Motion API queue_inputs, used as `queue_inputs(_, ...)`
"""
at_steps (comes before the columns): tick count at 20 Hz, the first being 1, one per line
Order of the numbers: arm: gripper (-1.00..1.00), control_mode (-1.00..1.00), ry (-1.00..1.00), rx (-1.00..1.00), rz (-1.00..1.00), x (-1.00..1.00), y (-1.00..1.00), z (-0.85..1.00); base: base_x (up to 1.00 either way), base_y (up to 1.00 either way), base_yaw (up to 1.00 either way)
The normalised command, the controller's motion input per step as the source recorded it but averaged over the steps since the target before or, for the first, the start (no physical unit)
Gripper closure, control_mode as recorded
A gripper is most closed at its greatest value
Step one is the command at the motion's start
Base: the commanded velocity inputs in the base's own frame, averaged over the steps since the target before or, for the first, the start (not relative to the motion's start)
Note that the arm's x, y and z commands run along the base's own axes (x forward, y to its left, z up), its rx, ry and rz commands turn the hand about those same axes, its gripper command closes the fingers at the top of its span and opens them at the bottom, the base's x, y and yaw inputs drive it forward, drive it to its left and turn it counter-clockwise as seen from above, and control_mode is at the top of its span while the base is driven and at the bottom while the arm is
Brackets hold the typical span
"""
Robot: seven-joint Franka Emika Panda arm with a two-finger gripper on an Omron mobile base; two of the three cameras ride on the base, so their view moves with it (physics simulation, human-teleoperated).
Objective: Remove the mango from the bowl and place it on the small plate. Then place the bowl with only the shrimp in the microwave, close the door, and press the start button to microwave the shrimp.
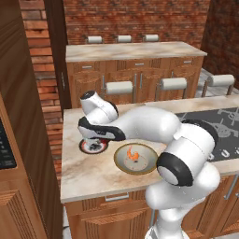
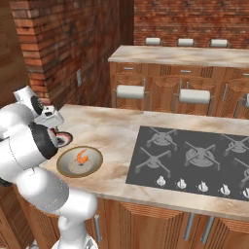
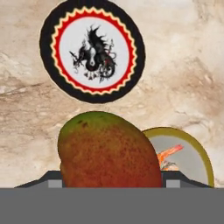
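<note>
Hand view: hand (image 3: pixel 109 186) grips mango (image 3: pixel 107 151); bowl (image 3: pixel 199 153) holds shrimp (image 3: pixel 168 155).

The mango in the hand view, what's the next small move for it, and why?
Probably carry the mango a little further until it is centred over the small plate, then lower and release. The gripper holds the mango between its fingers, clear of the bowl, where only the shrimp remains. The small plate lies just ahead on the counter, not yet directly beneath the fruit.
</note>
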Motion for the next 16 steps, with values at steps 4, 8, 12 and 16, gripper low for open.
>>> queue_inputs(4, 1.0, -1.0, 0.03, 0.0, 0.07, 0.26, 0.28, -0.45, 0.0, 0.0, 0.0)
queue_inputs(8, 1.0, -1.0, 0.03, 0.0, 0.04, 0.21, 0.03, -0.45, 0.0, 0.0, 0.0)
queue_inputs(12, 1.0, -1.0, 0.0, 0.0, 0.01, 0.16, 0.0, -0.3, 0.0, 0.0, 0.0)
queue_inputs(16, 1.0, -1.0, 0.0, 0.0, 0.0, 0.12, 0.0, -0.14, 0.0, 0.0, 0.0)
